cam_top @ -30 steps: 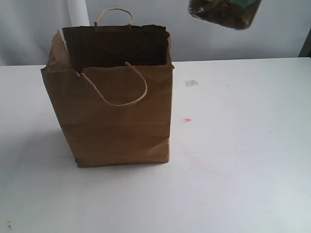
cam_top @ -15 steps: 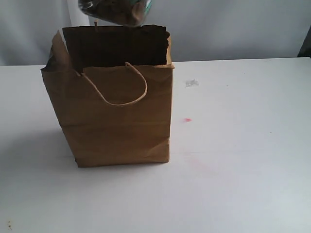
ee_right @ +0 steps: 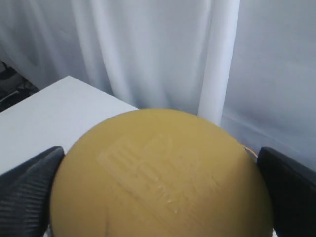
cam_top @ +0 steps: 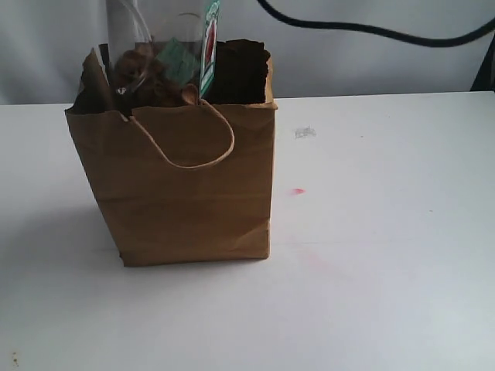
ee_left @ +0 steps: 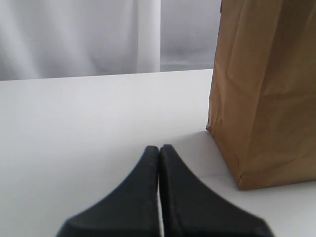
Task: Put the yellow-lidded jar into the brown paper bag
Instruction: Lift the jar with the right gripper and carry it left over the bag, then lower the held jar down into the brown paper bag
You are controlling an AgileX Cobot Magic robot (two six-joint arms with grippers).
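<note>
- The right gripper (ee_right: 160, 200) is clamped on the yellow-lidded jar (cam_top: 155, 76). One black finger (ee_right: 27, 190) is pressed against each side of the mustard-yellow lid (ee_right: 163, 168).
- The left gripper (ee_left: 159, 148) is closed on nothing, its two fingers (ee_left: 140, 197) meeting tip to tip. It is held low over the white table (cam_top: 371, 255), near a lower corner of the brown paper bag (cam_top: 186, 193) but apart from it.
- In the exterior view the jar is seen at 12 o'clock of the bag, partly sunk in the open mouth, towards the 11 o'clock corner.
- Brownish pieces and a teal scrap (cam_top: 179, 59) are seen through the jar's clear wall. A green, white and red label (cam_top: 209, 48) is seen edge-on beside them. A raised pattern is moulded into the lid.
- The bag is stood upright with a ragged top edge.
- Counted: one jar, one bag, one cord handle (cam_top: 203, 158) plainly seen on the bag's near face, two grippers with two fingers each.
- One small pink mark (cam_top: 298, 191) is seen on the table at 3 o'clock of the bag.
</note>
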